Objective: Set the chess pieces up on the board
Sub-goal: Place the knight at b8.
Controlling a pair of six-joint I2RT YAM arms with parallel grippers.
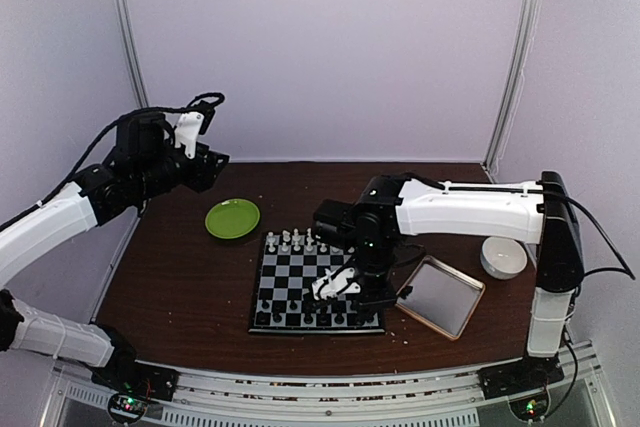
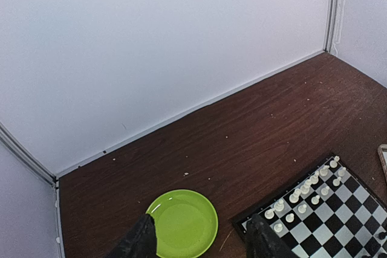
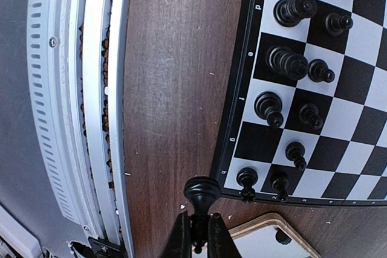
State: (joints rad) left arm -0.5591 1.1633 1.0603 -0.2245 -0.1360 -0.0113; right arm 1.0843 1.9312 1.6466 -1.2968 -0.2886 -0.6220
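Right gripper (image 3: pixel 196 225) clenched on black piece (image 3: pixel 202 193), bottom centre of right wrist view. Piece seen against table (image 3: pixel 169 89), just left of board (image 3: pixel 363 119) lower-left corner. Long axis runs up-down frame; round base points up, head held between fingers. Other black pieces (image 3: pixel 284 61) stand on board, upper right. Left gripper (image 2: pixel 201 231) released, empty, above green plate (image 2: pixel 187 212).

The table (image 3: pixel 169 89) is showing matt dark wood grain. The board (image 3: pixel 347 122) is looking smooth, its black chess pieces (image 3: pixel 288 63) shining like glossy plastic.
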